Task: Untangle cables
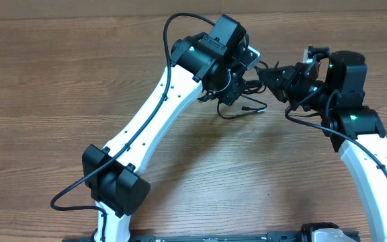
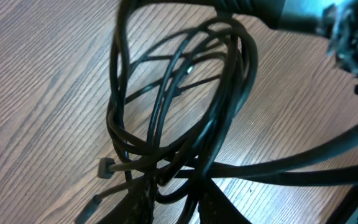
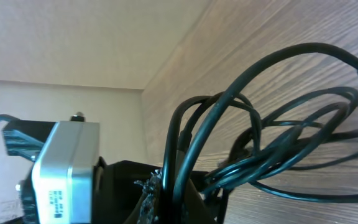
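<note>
The cables point(image 1: 244, 101) are a tangled bundle of thin black cords held in the air above the wooden table between my two grippers. One strand with a small plug point(image 1: 247, 107) trails toward the front. My left gripper point(image 1: 236, 82) is closing on the cables; in the left wrist view the cables point(image 2: 166, 93) form lifted loops running down between its fingers point(image 2: 179, 196), with two plug tips point(image 2: 106, 167) hanging at the left. My right gripper point(image 1: 269, 72) is shut on the cables; in the right wrist view two strands point(image 3: 229, 118) rise from between its fingers point(image 3: 182, 186) and loop to the right.
The wooden table point(image 1: 59, 74) stretches to all sides. The two grippers are close together, nearly touching, at the far centre. The left gripper's body point(image 3: 67, 168) fills the right wrist view's lower left. Thick arm wires point(image 1: 173, 33) arch over the left arm.
</note>
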You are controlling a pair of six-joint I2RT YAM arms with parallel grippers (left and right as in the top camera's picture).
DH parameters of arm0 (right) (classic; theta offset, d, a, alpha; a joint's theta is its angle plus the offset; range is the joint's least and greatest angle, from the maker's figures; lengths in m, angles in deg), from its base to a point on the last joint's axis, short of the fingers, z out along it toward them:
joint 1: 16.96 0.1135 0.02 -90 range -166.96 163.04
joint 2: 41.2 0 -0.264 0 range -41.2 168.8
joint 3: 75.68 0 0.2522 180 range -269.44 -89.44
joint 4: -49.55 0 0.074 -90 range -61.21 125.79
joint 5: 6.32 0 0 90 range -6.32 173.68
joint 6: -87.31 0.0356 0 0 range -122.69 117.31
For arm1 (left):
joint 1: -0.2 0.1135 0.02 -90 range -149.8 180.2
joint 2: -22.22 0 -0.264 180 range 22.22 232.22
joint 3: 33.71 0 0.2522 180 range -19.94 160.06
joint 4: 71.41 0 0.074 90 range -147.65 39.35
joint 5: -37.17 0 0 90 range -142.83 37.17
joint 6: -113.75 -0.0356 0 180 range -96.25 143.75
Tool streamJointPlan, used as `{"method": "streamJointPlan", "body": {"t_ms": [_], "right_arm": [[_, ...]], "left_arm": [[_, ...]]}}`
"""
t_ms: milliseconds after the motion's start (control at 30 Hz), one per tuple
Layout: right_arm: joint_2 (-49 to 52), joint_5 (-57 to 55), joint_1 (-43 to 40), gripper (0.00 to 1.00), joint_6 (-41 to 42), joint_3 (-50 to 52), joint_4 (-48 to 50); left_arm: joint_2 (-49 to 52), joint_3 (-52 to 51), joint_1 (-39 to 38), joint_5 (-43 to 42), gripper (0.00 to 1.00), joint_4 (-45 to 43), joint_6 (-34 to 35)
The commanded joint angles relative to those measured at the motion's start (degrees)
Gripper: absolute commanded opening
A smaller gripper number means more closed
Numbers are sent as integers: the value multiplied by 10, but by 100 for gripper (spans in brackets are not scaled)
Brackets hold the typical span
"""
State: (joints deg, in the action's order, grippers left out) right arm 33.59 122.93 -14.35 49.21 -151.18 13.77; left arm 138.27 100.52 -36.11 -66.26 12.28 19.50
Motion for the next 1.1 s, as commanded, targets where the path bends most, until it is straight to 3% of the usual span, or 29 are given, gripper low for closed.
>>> {"method": "streamJointPlan", "body": {"t_ms": [0,67,167,533,800,933,1067], "right_arm": [[-7,25,-4,4,7,-13,9],[-7,29,-4,4,6,-13,9],[-7,29,-4,4,6,-13,9],[-7,17,-4,4,-30,-13,0],[-7,-175,-4,4,-105,-13,-152],[-7,-191,-4,4,-126,-13,-168],[-7,-289,-4,4,-134,-13,-225]], "left_arm": [[9,3,-6,-1,23,-1,2],[9,3,-6,-1,20,-1,2],[9,3,-6,-1,4,-2,2],[8,3,1,0,4,3,2],[7,3,58,-2,5,44,30],[7,3,79,-27,4,45,27],[7,3,89,-31,4,45,16]]}}
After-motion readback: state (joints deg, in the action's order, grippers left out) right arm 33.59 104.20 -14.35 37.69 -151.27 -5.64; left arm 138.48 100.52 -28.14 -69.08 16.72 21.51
